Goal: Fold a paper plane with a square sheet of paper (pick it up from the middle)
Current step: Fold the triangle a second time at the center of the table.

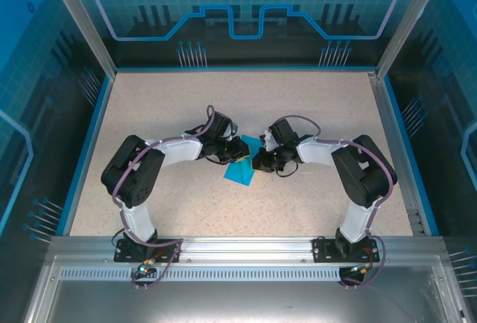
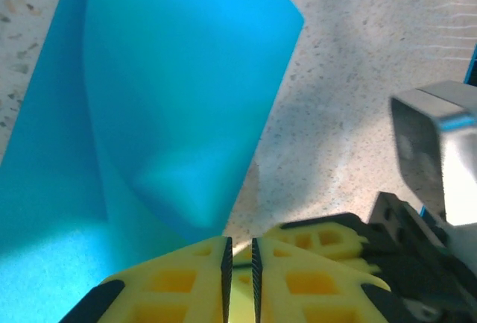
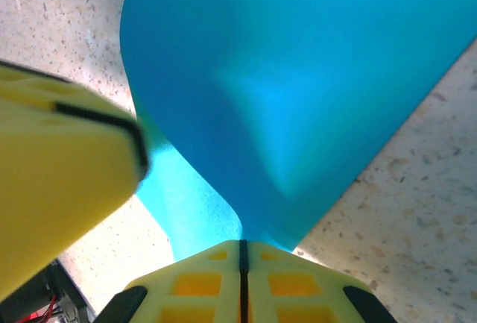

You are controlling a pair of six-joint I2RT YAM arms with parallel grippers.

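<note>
The square sheet of paper (image 1: 240,171) is cyan-blue and lies at the table's middle, between both arms. It is bent up and curled over itself (image 2: 171,99). My right gripper (image 3: 242,245) is shut on its lower edge, and the sheet (image 3: 298,77) fans out from the pressed jaws. My left gripper (image 2: 239,252) stands open by a narrow slit with nothing in it. The paper's curled corner ends right at its left fingertip (image 2: 212,252). The two grippers (image 1: 242,150) (image 1: 258,162) face each other, almost touching over the sheet.
The speckled beige table (image 1: 246,107) is ringed by a blue rim and clear walls. The right arm's yellow finger and grey wrist (image 2: 440,151) crowd the left wrist view; a left finger (image 3: 59,189) looms at the left of the right wrist view.
</note>
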